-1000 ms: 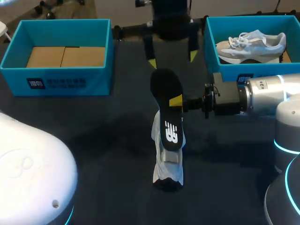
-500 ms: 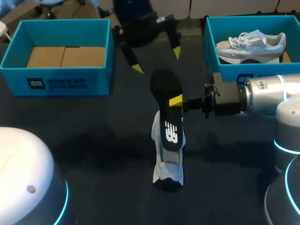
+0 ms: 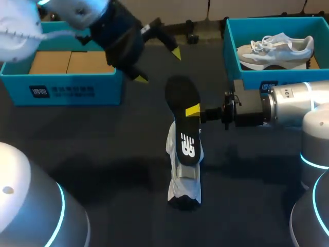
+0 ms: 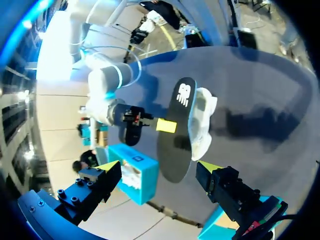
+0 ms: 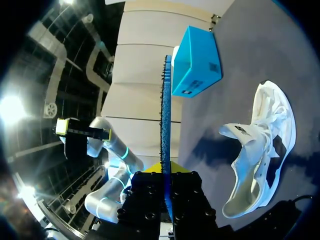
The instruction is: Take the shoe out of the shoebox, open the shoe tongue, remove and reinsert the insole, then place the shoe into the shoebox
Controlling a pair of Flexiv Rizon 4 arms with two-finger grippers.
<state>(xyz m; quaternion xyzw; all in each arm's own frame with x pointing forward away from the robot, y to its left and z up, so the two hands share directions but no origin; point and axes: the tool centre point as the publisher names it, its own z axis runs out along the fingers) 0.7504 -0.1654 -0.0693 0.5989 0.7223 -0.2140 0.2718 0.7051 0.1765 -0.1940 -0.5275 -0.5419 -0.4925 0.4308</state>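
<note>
Right gripper (image 3: 194,111) pinching black insole (image 3: 181,103) by edge, holding it above white shoe (image 3: 185,190) lying mid-table. Left gripper (image 3: 159,66) hovering, fingers spread wide, beside left shoebox (image 3: 67,90).

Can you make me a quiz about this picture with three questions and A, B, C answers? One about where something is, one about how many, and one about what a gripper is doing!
1. Where is the loose shoe?
A. on a chair
B. in a bag
C. on the table

2. How many shoes are there?
A. two
B. one
C. four

3. What is the right gripper doing?
A. hanging open and empty
B. shut on the black insole
C. shut on a shoelace

Answers: 1 C, the loose shoe lies on the dark table. 2 A, one is on the table and a second shoe is in the right shoebox. 3 B, the insole sits pinched between its two fingers.
</note>
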